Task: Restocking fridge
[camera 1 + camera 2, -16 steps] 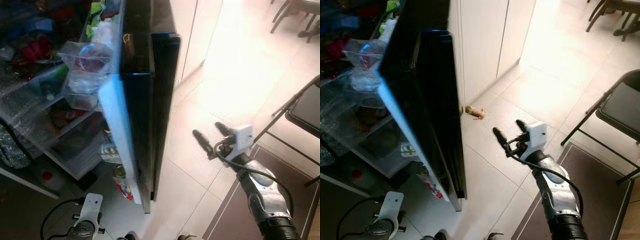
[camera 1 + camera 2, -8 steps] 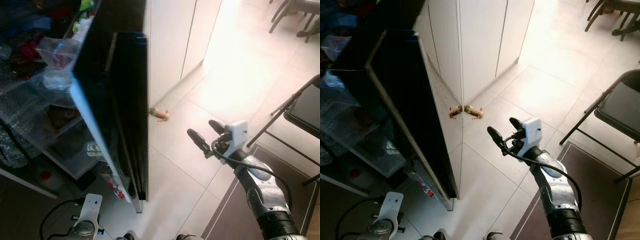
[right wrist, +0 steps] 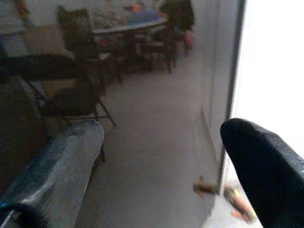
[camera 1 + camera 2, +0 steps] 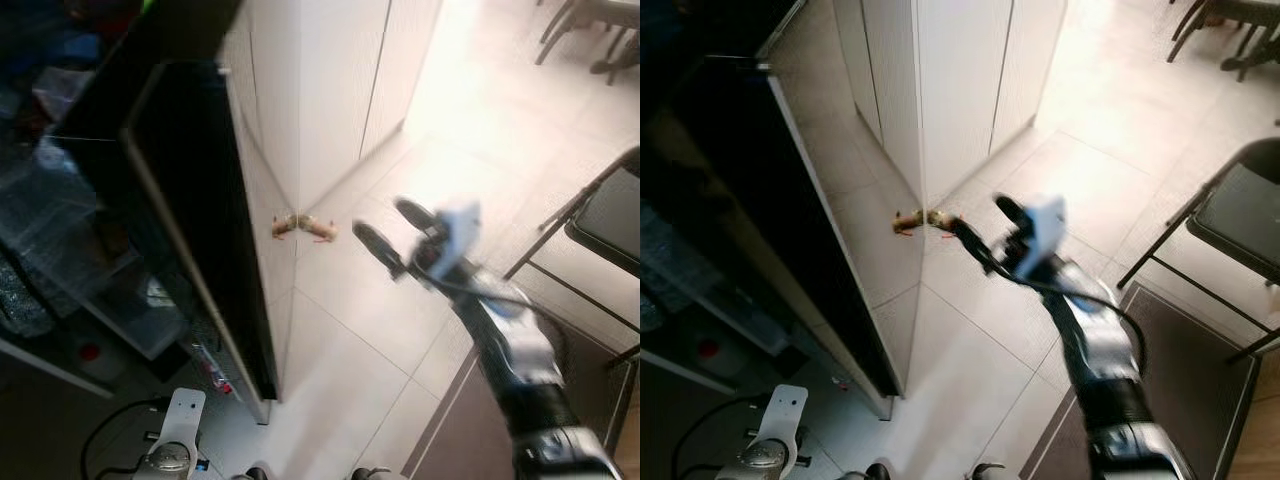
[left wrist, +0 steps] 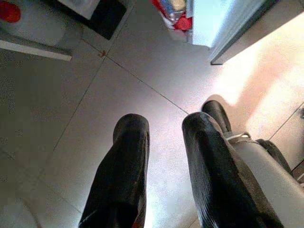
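Reaching out over the pale tiled floor (image 4: pixel 350 330), I am holding my right gripper (image 4: pixel 397 232) near the glossy black fridge door (image 4: pixel 190 230), not touching it, its two fingers spread wide apart and blurred. That door is standing partly ajar on my left, with shelves of food (image 4: pixel 60 250) showing dimly behind it. A small brown object (image 4: pixel 945 222) is lying on the floor at the foot of the white cabinets (image 4: pixel 940 90). My left gripper (image 5: pixel 164 166) is hanging low over the tiles, its fingers slightly parted and empty. A black folding chair (image 4: pixel 1230 230) is standing to my right.
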`<state>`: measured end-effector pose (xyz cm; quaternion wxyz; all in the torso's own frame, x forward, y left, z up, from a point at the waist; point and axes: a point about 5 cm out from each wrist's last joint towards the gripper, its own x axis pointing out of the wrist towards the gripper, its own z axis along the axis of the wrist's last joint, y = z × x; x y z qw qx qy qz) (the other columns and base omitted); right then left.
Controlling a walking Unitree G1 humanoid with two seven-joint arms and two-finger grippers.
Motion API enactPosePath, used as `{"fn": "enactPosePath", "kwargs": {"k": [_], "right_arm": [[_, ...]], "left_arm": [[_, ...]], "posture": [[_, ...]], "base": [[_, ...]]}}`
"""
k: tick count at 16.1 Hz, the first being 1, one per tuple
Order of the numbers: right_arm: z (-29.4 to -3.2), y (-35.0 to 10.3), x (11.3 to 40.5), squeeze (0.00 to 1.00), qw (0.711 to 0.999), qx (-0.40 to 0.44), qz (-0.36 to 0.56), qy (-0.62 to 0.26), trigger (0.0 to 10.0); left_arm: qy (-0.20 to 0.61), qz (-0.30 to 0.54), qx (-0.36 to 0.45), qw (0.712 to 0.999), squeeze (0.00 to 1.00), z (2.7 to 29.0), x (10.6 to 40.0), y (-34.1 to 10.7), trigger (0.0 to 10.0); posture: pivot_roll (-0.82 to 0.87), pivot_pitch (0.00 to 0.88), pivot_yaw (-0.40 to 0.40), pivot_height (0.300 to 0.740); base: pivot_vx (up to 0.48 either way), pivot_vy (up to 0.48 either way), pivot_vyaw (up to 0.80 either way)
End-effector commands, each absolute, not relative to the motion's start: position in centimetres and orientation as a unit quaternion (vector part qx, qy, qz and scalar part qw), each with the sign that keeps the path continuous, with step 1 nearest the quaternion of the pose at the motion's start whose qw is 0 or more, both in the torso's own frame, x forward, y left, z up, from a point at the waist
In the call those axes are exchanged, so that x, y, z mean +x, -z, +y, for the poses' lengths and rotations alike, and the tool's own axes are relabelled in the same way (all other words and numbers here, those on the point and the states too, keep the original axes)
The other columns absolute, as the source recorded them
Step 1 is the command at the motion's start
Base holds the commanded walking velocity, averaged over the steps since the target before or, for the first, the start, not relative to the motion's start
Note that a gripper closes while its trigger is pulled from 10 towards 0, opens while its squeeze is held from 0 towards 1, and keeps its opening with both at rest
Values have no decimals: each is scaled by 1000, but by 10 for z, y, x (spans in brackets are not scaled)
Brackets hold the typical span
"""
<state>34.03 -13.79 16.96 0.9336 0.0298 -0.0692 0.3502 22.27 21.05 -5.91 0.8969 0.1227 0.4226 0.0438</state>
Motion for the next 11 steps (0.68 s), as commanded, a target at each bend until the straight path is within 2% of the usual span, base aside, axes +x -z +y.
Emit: {"fn": "enactPosePath", "kwargs": {"k": [1, 4, 7, 9, 10, 11], "right_arm": [[-135, -165, 339, 0, 931, 26, -61, -359, 10000], [-124, -172, 342, 0, 923, 28, -71, -378, 10000], [-140, -157, 349, 0, 949, 22, -45, -311, 10000], [-141, -156, 349, 0, 950, 21, -44, -308, 10000], [-187, -119, 350, 0, 989, 16, 34, -141, 10000], [-200, -107, 347, 0, 994, 13, 65, -88, 10000]], "left_arm": [[-40, 441, 126, 888, 0, 211, 212, 66, 10000], [-32, 441, 114, 890, 0, 209, 212, 66, 10000], [-6, 443, 95, 891, 0, 206, 212, 66, 10000], [-5, 443, 94, 891, 0, 206, 212, 66, 10000], [7, 443, 84, 893, 0, 204, 212, 67, 10000], [10, 442, 81, 893, 0, 204, 212, 67, 10000]], "posture": [[-167, 169, -30, 740], [-167, 160, -28, 740], [-162, 151, -28, 740], [-162, 151, -28, 740], [-168, 156, -27, 740], [-168, 160, -27, 740]], "base": [[0, 0, 0], [0, 0, 0], [0, 0, 0], [0, 0, 0], [0, 0, 0], [0, 0, 0]]}}
